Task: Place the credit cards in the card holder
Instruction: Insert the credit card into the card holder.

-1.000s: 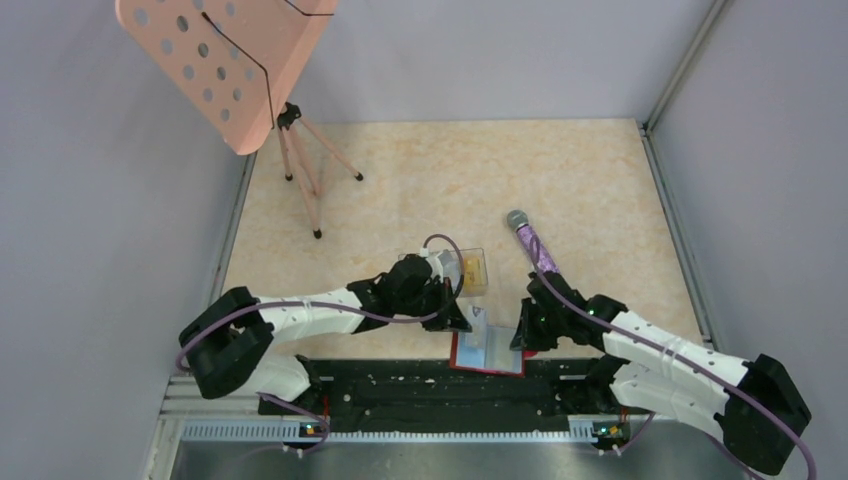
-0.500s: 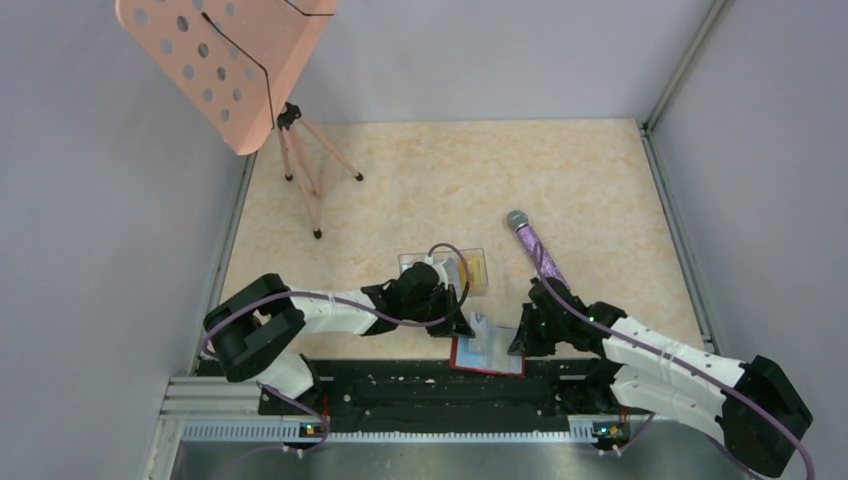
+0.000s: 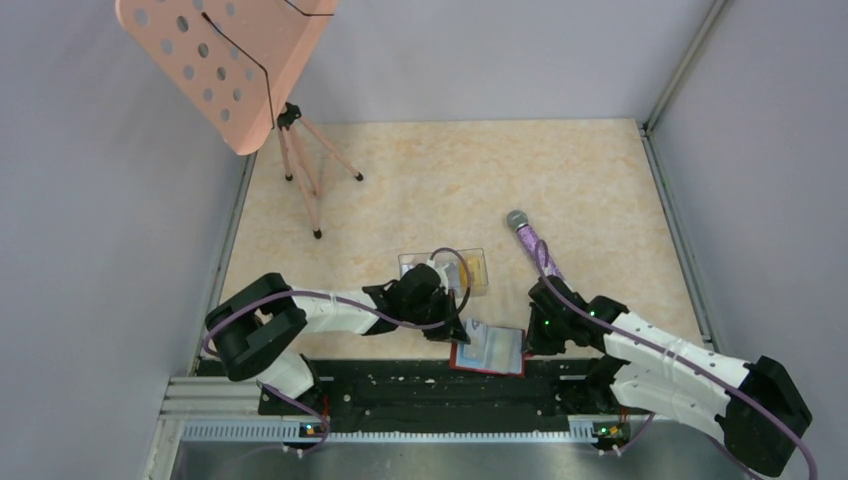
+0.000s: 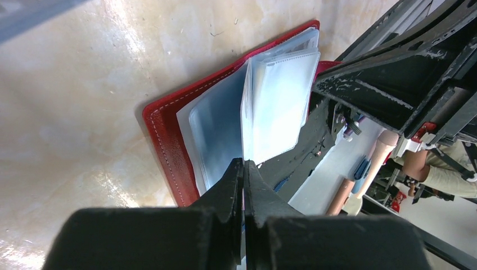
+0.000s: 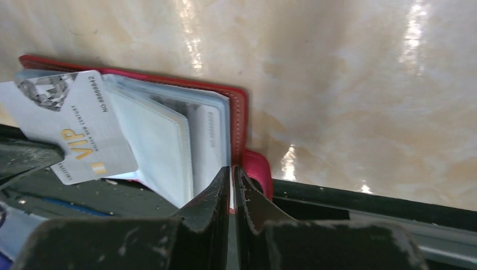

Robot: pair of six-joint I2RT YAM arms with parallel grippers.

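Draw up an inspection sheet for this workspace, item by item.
Surface: beige marbled tabletop, glossy.
Job's things: red stitched card holder lying open at the near edge, clear sleeves fanned; pale VIP-printed plastic card held over it, not inserted; yellow cards in a clear plastic box behind.
Clutter: purple microphone; pink perforated music stand.
Grippers: left gripper shut on the pale card; right gripper shut and empty at the holder's right edge.
Cables: purple cables along both arms.
Surroundings: grey walls.
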